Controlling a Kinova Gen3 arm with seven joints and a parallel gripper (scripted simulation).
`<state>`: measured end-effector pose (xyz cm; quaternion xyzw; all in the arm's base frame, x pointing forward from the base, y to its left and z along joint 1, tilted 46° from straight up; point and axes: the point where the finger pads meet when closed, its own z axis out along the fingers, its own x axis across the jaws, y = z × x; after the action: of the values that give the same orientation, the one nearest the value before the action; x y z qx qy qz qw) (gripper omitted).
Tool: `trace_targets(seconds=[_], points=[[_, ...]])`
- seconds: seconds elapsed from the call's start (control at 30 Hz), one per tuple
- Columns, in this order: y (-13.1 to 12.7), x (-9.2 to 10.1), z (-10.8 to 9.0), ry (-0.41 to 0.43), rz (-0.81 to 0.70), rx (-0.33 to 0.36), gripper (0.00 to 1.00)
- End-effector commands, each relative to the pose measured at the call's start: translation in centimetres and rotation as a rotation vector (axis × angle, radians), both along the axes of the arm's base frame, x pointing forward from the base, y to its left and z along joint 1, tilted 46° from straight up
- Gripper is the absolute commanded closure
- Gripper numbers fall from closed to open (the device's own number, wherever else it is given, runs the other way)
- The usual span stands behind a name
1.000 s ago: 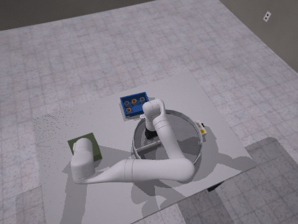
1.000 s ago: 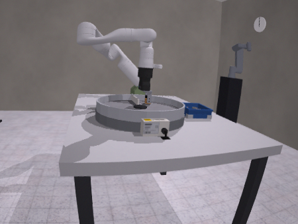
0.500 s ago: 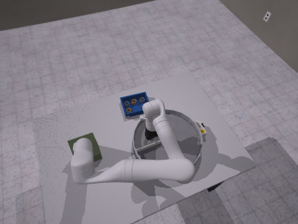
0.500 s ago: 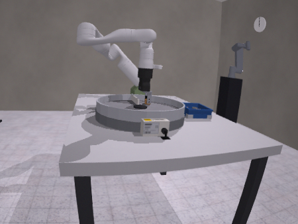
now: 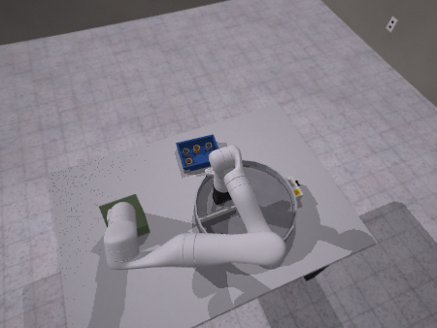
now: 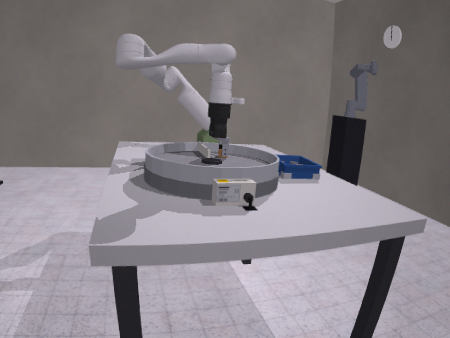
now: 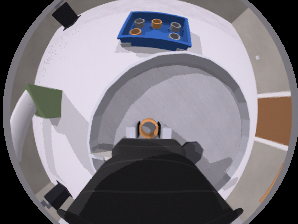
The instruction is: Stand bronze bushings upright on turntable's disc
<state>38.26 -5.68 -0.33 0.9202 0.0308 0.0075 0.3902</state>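
The bronze bushing (image 7: 148, 127) we carry sits clamped between the fingers of the gripper (image 6: 221, 148), its open end facing up at the wrist camera, so we judge its long axis to be vertical, in line with the tool. That is the relation the next move turns on: the sleeve hangs straight below the wrist, and straight below the sleeve must be bare disc (image 6: 250, 159), not the dark hub (image 6: 212, 161). In the exterior view the hub lies just beside the bushing, at about 7 o'clock from it and low, so we cannot tell whether the sleeve hangs over disc or over the hub's edge. From the top the wrist hides the bushing altogether; the gripper hangs in the 10 o'clock part of the turntable (image 5: 286, 190), inside its rim. The blue crate (image 5: 214, 154) lies beyond that rim, at 12 o'clock in the wrist view, with two bronze bushings and the steel bushings (image 5: 209, 145) left in it. We judge a small shift away from the hub, then a straight descent, would be safest.
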Motion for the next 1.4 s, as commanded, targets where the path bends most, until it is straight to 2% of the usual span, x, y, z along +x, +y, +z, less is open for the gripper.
trace_targets(seconds=[0.0, 0.6, 0.63, 1.37], points=[[-0.12, -0.03, -0.19, -0.003, -0.002, 0.002, 1.00], [-0.12, -0.03, -0.19, -0.003, -0.002, 0.002, 1.00], [-0.12, -0.03, -0.19, -0.003, -0.002, 0.002, 0.23], [-0.12, -0.03, -0.19, -0.003, -0.002, 0.002, 0.23]])
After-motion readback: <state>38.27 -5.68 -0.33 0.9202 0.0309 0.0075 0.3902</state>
